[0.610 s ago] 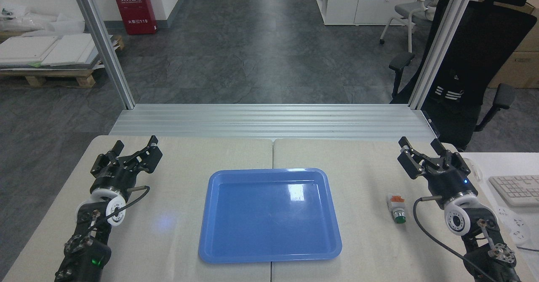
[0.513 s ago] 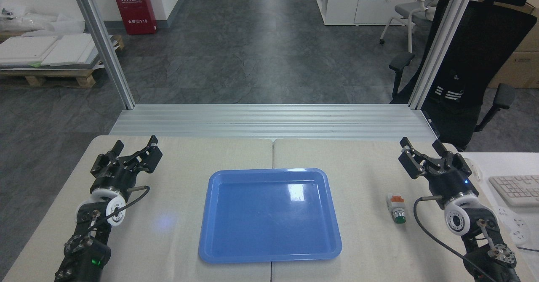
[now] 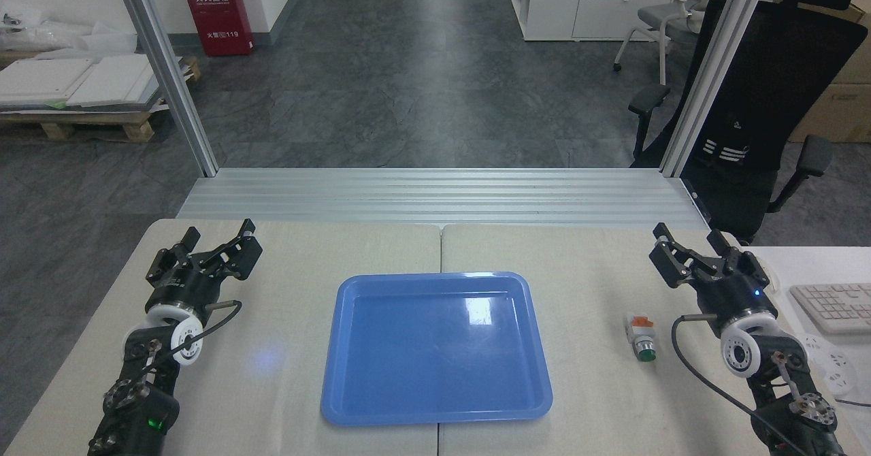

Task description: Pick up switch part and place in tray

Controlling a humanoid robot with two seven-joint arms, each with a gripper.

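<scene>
1. The tray (image 3: 435, 347) is lying flat in the middle of the table (image 3: 299, 252), glossy blue, with nothing resting inside it and ceiling light glinting off its far right part.
2. The switch part (image 3: 640, 336) is lying on the table to the right of the tray, apart from its rim, with the orange tab pointing away from the robot and the round green button end pointing toward it.
3. The right gripper (image 3: 688, 241) is hovering beyond and to the right of the switch part, not touching it; its jaws are standing spread with nothing between them.
4. The left gripper (image 3: 216, 233) is sitting over the far left part of the table, well apart from the tray; its jaws are also standing spread and gripping nothing.
5. A black cable is looping out from each wrist, the right one curving down near the switch part without reaching it.
6. A white keyboard (image 3: 833, 306) is lying at the right edge on a separate white surface.
7. Beyond the table, a black office chair (image 3: 762, 102) is standing at the right and a red cabinet (image 3: 216, 10) is standing against the wall at the far left.
</scene>
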